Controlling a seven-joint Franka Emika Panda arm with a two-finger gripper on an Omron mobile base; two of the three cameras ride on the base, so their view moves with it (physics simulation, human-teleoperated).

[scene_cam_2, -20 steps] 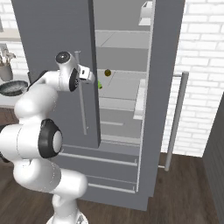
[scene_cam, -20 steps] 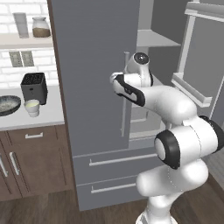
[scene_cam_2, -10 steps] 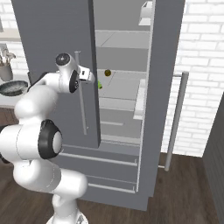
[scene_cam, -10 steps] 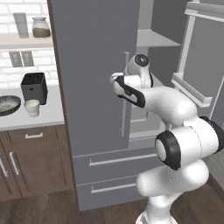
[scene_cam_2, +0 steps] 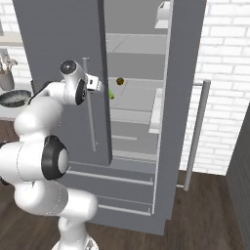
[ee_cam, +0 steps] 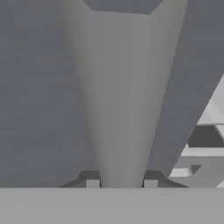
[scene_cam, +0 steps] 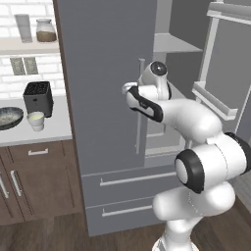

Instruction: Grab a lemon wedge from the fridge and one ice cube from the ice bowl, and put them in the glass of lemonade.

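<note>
- gripper (ee_cam: 121,183) tips only just poke up at bottom of hand view, one each side of a pale bar; can't tell if pads touch it.
- In right base view, wrist blocks the fingers; they're at the handle of the fridge (scene_cam_2: 58,44) door.
- lemon wedge (scene_cam_2: 111,94): green speck on a shelf, part hidden by door edge, too small for shape.
- Small dark round thing (scene_cam_2: 120,81) farther back on the same shelf: too small to identify.
- ice bowl (scene_cam: 10,117) cut off by left edge of left base view; contents not readable.
- glass of lemonade (scene_cam: 36,120): tiny, liquid level unclear.
- Fridge top cropped in both base views.
</note>
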